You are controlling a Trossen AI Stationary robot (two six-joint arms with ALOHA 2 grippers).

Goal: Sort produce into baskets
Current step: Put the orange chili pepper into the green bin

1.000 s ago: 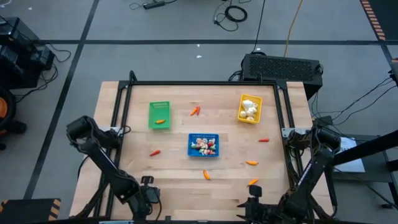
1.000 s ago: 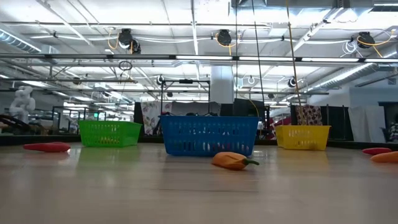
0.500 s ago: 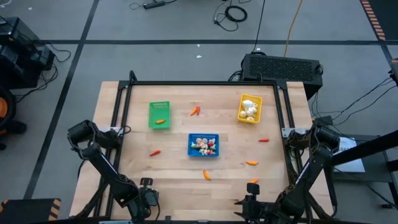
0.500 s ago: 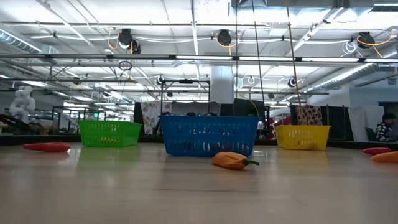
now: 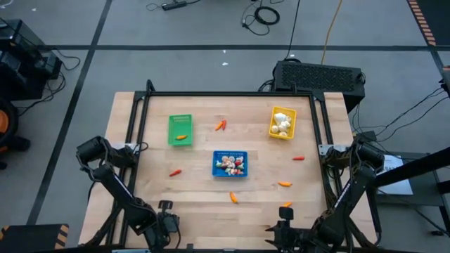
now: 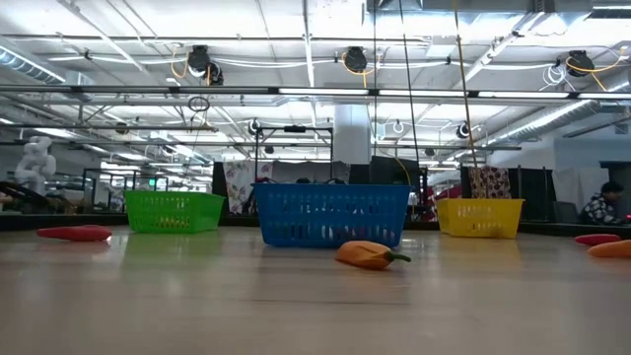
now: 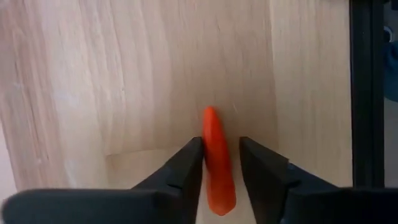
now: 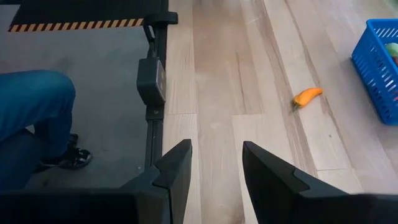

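Observation:
Three baskets stand on the table: green [image 5: 180, 130], blue [image 5: 230, 164] with mixed produce inside, and yellow [image 5: 282, 123] with white bulbs. Several small orange pieces lie loose on the wood, among them one [image 5: 233, 197] in front of the blue basket. My left gripper [image 5: 166, 211] is at the near left and points down, open. Its fingers stand on either side of a slim orange carrot [image 7: 217, 165] that lies on the table. The gripper hides that carrot in the high view. My right gripper [image 8: 214, 168] waits open at the near right. My left gripper comes from above, its fingers lying along the carrot's two long sides. One finger [image 7: 189, 162] is right at the carrot's side [image 7: 208, 155]; a narrow gap shows by the other finger [image 7: 258, 165]. Whether it touches the carrot I cannot tell. The carrot lies flat on the wood.
A black frame rail [image 7: 367, 93] runs close beside the left gripper. An orange pepper-like piece [image 8: 308, 96] lies ahead of the right gripper, near the blue basket [image 8: 379, 62]. A person's leg [image 8: 31, 118] shows beside the table's edge.
My left arm has dipped a little toward the table at the near left. The produce and the baskets lie as before.

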